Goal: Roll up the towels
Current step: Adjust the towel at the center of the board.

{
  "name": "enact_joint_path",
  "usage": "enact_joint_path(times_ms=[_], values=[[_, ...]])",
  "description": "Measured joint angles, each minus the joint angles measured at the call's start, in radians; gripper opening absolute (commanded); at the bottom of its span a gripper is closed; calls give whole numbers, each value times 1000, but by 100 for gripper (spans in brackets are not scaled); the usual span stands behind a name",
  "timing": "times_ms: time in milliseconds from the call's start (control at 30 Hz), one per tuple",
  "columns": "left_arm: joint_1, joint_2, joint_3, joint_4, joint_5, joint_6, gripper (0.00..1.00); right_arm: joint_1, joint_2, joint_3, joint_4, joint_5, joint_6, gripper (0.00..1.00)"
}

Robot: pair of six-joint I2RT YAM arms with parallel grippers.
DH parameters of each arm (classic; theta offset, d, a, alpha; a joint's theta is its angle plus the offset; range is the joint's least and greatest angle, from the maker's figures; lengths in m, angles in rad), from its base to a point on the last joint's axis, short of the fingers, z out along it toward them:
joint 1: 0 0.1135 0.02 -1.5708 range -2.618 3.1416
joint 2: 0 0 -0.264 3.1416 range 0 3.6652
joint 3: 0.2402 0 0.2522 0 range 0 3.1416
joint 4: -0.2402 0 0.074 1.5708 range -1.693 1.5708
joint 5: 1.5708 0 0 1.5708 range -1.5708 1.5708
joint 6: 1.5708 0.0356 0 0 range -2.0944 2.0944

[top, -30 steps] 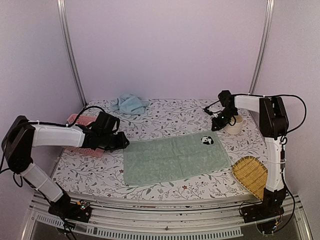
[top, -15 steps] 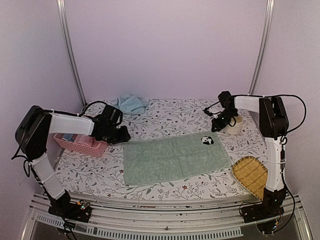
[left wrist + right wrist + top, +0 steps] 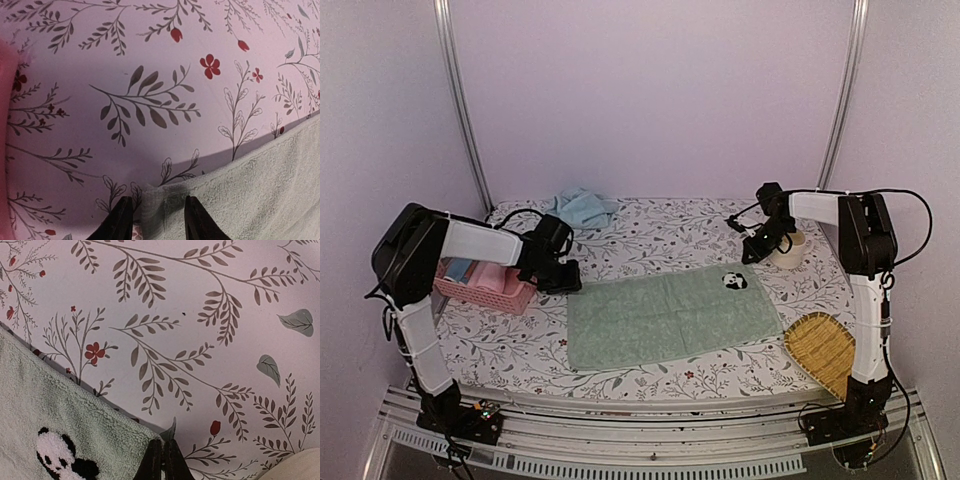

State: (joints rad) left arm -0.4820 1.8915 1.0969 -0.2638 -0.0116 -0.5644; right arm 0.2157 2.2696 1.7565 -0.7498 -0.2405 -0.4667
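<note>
A pale green towel (image 3: 670, 316) with a panda patch (image 3: 734, 282) lies spread flat on the floral tablecloth. My left gripper (image 3: 570, 283) is open at its far left corner; in the left wrist view the corner (image 3: 157, 200) sits between the two fingertips (image 3: 121, 220). My right gripper (image 3: 752, 256) is shut on the far right corner, pinching the towel's edge (image 3: 169, 432) beside the panda patch (image 3: 57, 456). A crumpled blue towel (image 3: 580, 207) lies at the back left of the table.
A pink basket (image 3: 485, 283) holding rolled towels stands at the left, just beside my left arm. A cream bowl (image 3: 790, 248) sits behind the right gripper. A woven bamboo tray (image 3: 823, 350) lies at the front right corner.
My left arm has swung away from the pink basket and its gripper has come down at the towel's far left corner. The right gripper has stayed in place.
</note>
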Motion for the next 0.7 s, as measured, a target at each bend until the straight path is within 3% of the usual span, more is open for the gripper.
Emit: enact_joint_path(times_ms=[167, 700], values=[[0, 8, 5, -3, 6, 9, 27, 0, 0, -1, 0, -2, 0, 6], [2, 9, 4, 8, 15, 13, 21, 0, 0, -2, 0, -6, -1, 7]])
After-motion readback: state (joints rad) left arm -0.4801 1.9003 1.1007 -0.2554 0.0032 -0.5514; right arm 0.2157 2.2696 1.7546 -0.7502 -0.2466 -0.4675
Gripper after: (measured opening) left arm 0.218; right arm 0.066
